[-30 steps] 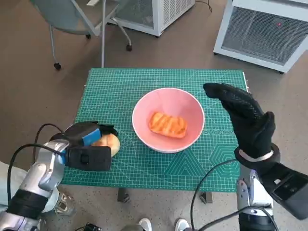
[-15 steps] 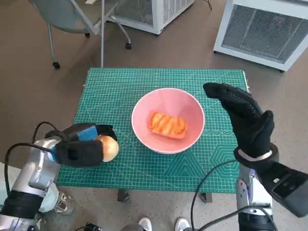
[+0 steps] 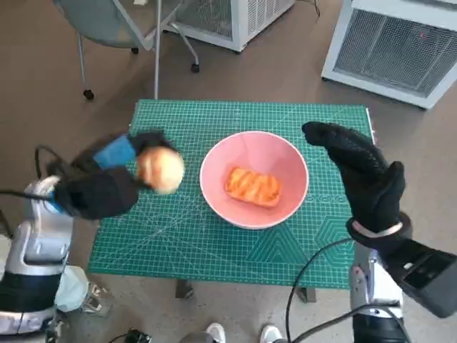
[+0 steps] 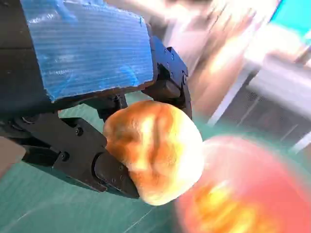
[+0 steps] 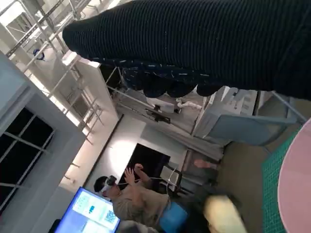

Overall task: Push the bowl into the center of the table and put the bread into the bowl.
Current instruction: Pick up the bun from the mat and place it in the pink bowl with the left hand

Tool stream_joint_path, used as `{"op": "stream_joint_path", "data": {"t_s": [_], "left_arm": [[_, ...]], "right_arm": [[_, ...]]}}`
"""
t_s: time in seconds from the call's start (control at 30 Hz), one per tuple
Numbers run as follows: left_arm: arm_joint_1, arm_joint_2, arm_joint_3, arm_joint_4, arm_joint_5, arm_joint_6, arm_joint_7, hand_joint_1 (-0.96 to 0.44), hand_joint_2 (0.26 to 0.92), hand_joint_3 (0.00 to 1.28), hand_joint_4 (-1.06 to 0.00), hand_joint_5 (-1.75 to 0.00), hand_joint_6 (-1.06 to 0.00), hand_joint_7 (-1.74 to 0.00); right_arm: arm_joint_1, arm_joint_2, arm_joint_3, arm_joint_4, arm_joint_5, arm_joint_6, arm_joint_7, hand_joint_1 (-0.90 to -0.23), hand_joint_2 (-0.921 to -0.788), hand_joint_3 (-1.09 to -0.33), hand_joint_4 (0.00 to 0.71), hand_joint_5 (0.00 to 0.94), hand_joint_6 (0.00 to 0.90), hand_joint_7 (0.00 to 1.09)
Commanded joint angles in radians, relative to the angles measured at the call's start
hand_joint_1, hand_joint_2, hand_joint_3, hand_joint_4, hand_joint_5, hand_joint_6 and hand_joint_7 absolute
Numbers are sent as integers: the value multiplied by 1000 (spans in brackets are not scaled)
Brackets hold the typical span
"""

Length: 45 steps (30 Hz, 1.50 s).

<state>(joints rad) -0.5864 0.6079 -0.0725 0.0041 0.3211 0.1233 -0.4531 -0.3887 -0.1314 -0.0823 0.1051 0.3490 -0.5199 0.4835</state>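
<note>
Count, taken relative to the pink bowl (image 3: 254, 179): one bowl, sitting on one green table (image 3: 214, 243). Two breads: one flat toasted piece (image 3: 250, 186) inside the bowl, one round bun (image 3: 161, 170) just beside its rim, held by the left hand (image 3: 107, 182). Two hands: the right hand (image 3: 357, 171) is raised beside the bowl's opposite rim; beyond the table, one chair (image 3: 114, 18) and two white units (image 3: 393, 43).
</note>
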Motion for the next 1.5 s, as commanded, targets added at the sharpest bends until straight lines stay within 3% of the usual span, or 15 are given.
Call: {"op": "stream_joint_path", "data": {"t_s": [0.03, 0.3, 0.63, 0.83, 0.9, 0.97, 1.0, 1.07, 1.13, 1.2, 1.3, 1.5], "left_arm": [[-44, -64, -32, -23, 43, -29, 87, 2, 899, 17, -810, -1018, -708, -1100], [-125, -155, -115, 49, 119, -125, 191, 2, 894, 15, -816, -1086, -742, -987], [-220, -260, -203, 212, 154, -265, 254, 1, 887, 26, -784, -1212, -807, -819], [-260, -301, -250, 369, 167, -363, 281, 1, 897, 26, -795, -1136, -726, -976], [-270, -305, -267, 413, 170, -366, 256, 0, 909, 60, -749, -1166, -642, -1078], [-276, -303, -280, 431, 171, -340, 212, 0, 915, 144, -638, -1240, -529, -1235], [-278, -302, -285, 431, 171, -323, 191, -48, 882, 139, -525, -928, -449, -987], [-279, -295, -298, 407, 175, -256, 124, -136, 875, 82, -429, -404, -419, -515], [-277, -289, -304, 382, 180, -208, 77, -202, 880, 50, -345, -207, -390, -296], [-273, -284, -308, 362, 190, -175, 49, -271, 885, 30, -279, -85, -366, -152], [-267, -280, -308, 346, 198, -156, 34, -325, 889, 19, -230, -28, -352, -78], [-252, -277, -281, 356, 156, -216, 52, -380, 893, 11, -165, -4, -327, -30]], "right_arm": [[-3, 3, 0, 23, -6, -1, 2, -690, -921, -692, 69, 1, -1, 457], [4, -4, 0, 21, -3, -5, 7, -693, -921, -692, 68, 1, -1, 456], [11, -12, -3, 9, 4, -1, 9, -690, -921, -695, 66, 0, -1, 453], [14, -14, -4, 4, 5, -1, 7, -684, -921, -696, 65, 0, -1, 452], [17, -13, -4, 1, 4, -1, 5, -681, -921, -696, 65, 0, -1, 451], [20, -13, -5, -4, 2, -1, 3, -679, -921, -696, 65, 0, -1, 451], [21, -13, -5, -6, 1, -1, 2, -677, -921, -696, 65, 0, -1, 451], [25, -14, -6, -13, -1, 0, -1, -672, -921, -696, 65, 0, -1, 451], [29, -15, -8, -18, -3, -1, -4, -669, -921, -696, 65, 0, -1, 451], [31, -16, -10, -19, -4, -2, -5, -666, -921, -696, 65, 0, -1, 451], [33, -18, -15, -20, -5, -2, -8, -665, -921, -698, 65, 0, -1, 451], [34, -16, -21, -22, -4, 0, -12, -660, -921, -699, 65, 1, -1, 452]]}}
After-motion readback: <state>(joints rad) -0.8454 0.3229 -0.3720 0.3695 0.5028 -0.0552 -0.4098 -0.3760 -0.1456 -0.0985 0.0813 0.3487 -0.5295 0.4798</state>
